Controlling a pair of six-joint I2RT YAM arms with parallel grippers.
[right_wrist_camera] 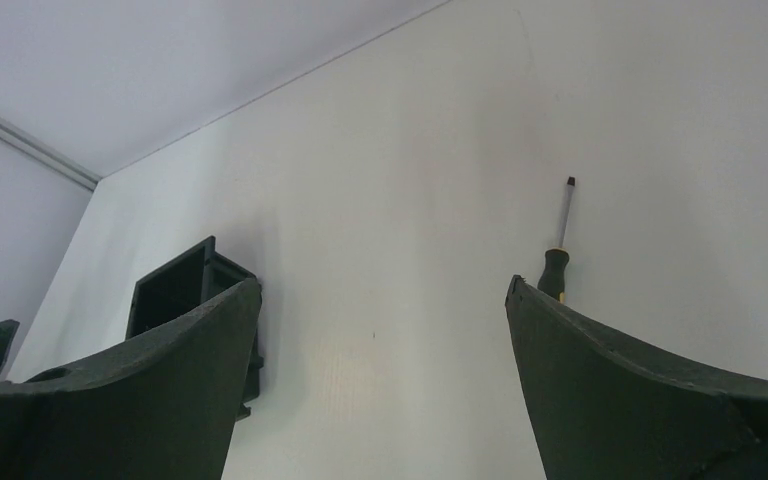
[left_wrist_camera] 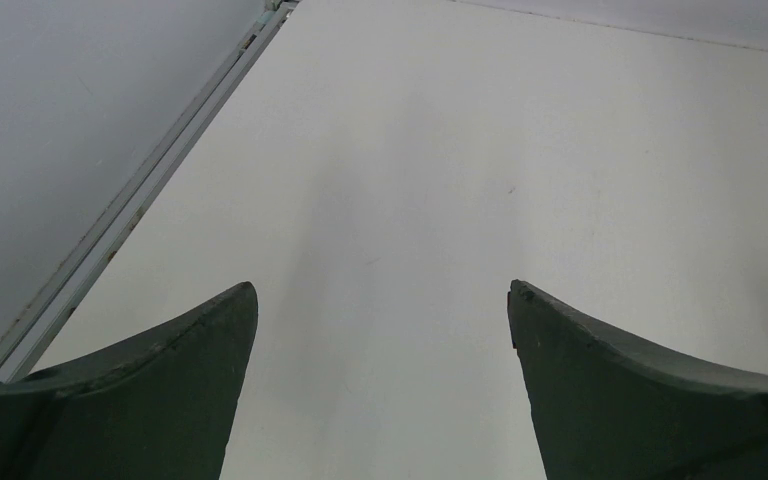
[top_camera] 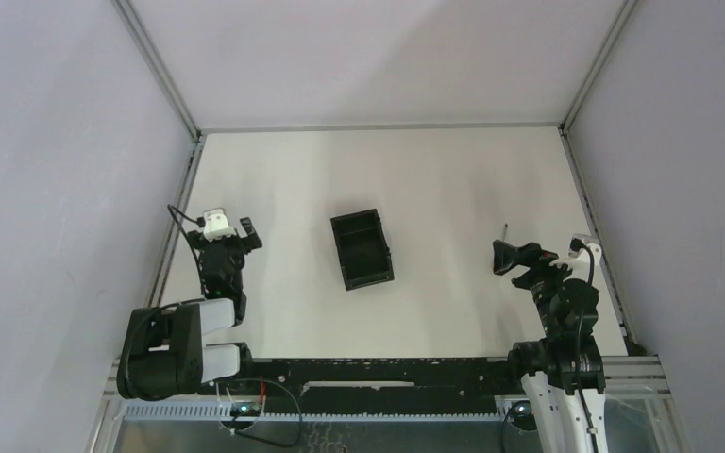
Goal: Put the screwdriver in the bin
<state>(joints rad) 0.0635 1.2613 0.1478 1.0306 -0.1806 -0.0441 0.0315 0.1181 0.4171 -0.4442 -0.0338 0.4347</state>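
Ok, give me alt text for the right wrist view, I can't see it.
The screwdriver lies on the white table just beyond one fingertip of the open, empty right pincer, shaft pointing away. The black bin sits farther off, partly hidden behind the other finger.

On the white tabletop [top_camera: 434, 170], a black bin [top_camera: 338, 253] is set near the middle. The screwdriver [right_wrist_camera: 554, 268] is laid flat, well apart to the bin's right.
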